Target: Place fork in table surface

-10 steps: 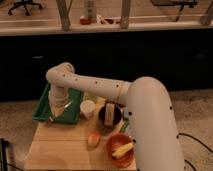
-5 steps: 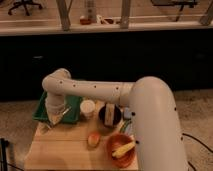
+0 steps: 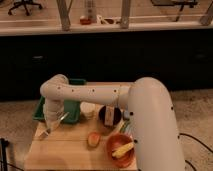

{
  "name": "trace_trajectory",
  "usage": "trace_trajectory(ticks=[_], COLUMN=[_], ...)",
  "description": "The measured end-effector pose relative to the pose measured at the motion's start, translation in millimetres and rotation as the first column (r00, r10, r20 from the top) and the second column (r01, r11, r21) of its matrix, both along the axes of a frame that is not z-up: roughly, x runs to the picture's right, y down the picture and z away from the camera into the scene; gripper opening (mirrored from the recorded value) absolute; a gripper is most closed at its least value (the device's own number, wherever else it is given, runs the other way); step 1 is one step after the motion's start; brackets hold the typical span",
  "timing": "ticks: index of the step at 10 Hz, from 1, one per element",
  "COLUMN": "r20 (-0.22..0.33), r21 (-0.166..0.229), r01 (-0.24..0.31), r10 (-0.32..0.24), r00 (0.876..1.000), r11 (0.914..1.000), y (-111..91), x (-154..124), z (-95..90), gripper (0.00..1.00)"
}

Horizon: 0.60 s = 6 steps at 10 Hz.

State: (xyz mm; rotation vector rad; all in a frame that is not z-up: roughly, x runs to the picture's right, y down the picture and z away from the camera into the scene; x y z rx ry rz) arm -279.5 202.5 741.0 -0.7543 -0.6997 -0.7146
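Here the white, thick robot arm (image 3: 95, 94) reaches from the right side of the camera view toward the left, passes over the dark green rectangular tray (image 3: 74, 109), bends sharply at a rounded elbow above the tray's left part, and then goes straight down. The gripper (image 3: 50, 124) at its end hangs at the front left corner of the tray, low over the light tan wooden plank table surface (image 3: 65, 149). Its fingers seem pressed together on the small, slender, silvery fork (image 3: 59, 120), pinching it near the middle. The fork is in the gripper, just in front of the tray's front edge. Its long axis runs diagonally: the higher end points up and right toward the tray, and the lower end points down and left toward the left edge of the table. I cannot tell which end has the tines, nor whether the lower end touches the wood. To the right of the tray stands a small pale cup (image 3: 87, 109), and further right a dark round bowl (image 3: 110, 115). In front of the tray and to its right lie an orange rounded fruit (image 3: 93, 139) and a red bowl (image 3: 118, 142) holding a yellow piece (image 3: 123, 148).
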Motion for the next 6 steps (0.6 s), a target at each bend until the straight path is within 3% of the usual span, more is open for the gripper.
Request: trace_trajectory(ticks=[6], r20=[0.097], r21=[0.006], r01=[0.106], r10=[-0.106], r00=[0.990], r11=[0.9944], y=[30], x=[-3], z=[-0.4], gripper=[0.00])
